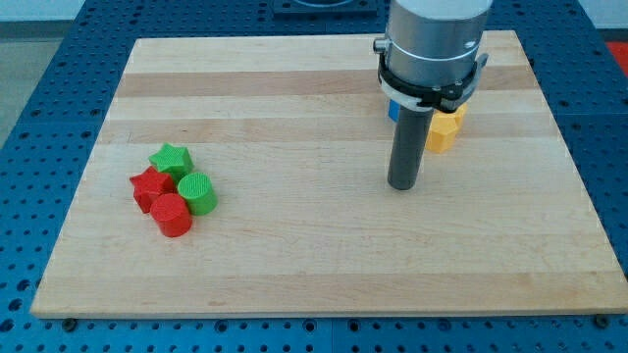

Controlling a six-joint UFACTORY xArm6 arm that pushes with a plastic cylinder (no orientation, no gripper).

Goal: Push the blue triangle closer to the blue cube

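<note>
On the wooden board [294,255], my tip [401,185] is set down bare (nothing pinched or touched) below the yellow block [444,130]. Only a blue sliver [392,111] is seen behind the arm, so triangle and cube cannot be told apart. An approach step is judged in hand; next, that blue block must be reached from behind.

Single raised view from the wooden board's [294,245] near edge, angled down, whole board in frame.
</note>
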